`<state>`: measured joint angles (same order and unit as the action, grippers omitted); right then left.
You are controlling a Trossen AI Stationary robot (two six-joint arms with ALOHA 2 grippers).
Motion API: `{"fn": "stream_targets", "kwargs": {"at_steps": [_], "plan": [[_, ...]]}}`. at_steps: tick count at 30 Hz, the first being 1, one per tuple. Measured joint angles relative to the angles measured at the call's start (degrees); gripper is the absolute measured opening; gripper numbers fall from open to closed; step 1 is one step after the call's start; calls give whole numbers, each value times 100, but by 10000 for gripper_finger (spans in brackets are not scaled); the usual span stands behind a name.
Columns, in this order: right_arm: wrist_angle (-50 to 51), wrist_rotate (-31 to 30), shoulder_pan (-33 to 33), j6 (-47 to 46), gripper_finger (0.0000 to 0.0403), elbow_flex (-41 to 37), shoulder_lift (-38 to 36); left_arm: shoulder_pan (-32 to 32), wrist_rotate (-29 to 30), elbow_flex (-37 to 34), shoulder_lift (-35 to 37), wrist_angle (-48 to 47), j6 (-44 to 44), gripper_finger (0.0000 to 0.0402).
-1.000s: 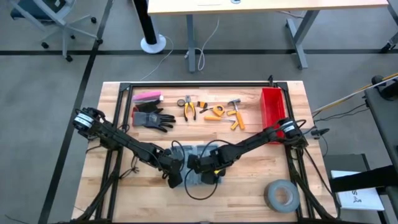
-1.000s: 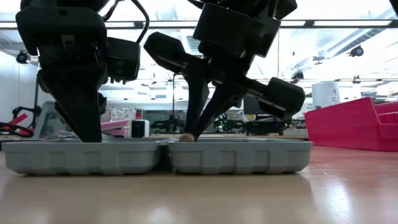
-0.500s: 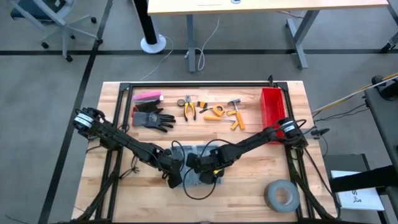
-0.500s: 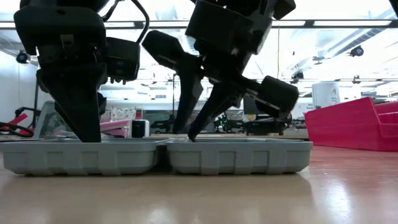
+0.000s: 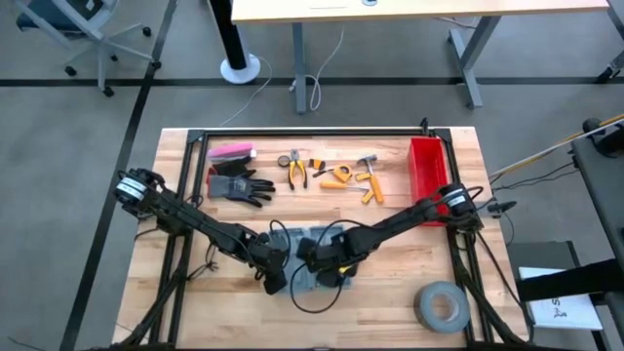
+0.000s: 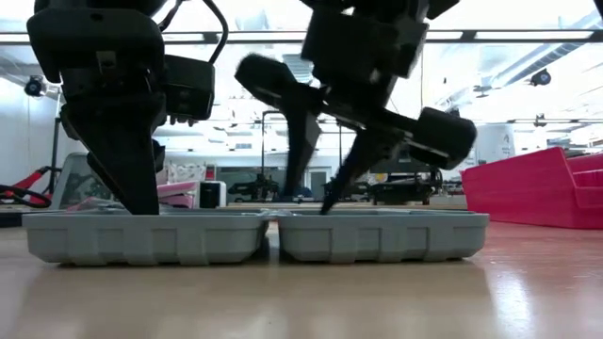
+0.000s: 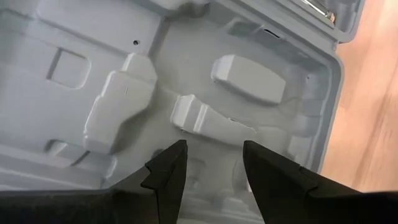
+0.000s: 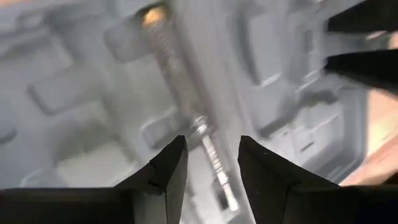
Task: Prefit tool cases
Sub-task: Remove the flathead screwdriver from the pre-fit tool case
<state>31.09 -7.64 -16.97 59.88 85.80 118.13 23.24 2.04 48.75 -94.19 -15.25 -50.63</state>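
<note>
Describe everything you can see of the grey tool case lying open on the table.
The tool case is grey plastic with rounded corners. It lies open and flat on the wooden table, near the front middle, its two halves side by side with ribbed outer walls. Inside are moulded recesses for tools; one half holds a slim metal tool lying in a slot. The left gripper stands in one half with its fingers apart, seemingly touching the tray floor. The right gripper hangs open over the metal tool in the other half.

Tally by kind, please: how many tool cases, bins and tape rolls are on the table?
Tool case: 1
Red bin: 1
Grey tape roll: 1
Total: 3
</note>
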Motion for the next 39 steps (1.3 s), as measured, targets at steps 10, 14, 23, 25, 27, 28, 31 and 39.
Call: {"fn": "stream_targets", "kwargs": {"at_steps": [10,14,23,25,27,28,31,39], "plan": [[-159,11,-41,116,109,-7,166,0,-13,0,0,-15,-105,165],[-309,43,-40,118,105,-52,166,-3,-92,0,0,-7,-108,165],[-1076,276,-22,306,116,-310,246,-4,-105,-3,0,2,-140,165],[-1154,273,-8,426,116,-307,323,-7,-105,-4,0,-1,-140,165],[-1248,272,-2,472,113,-302,382,-7,-109,-5,0,-37,-144,165],[-1267,274,-2,470,110,-301,395,-7,-109,-7,0,-37,-144,165],[-1325,278,-2,468,98,-303,392,-7,-111,-9,0,-37,-136,165],[-1388,315,11,525,26,-308,368,-11,-103,-9,0,-11,-101,165]]}}
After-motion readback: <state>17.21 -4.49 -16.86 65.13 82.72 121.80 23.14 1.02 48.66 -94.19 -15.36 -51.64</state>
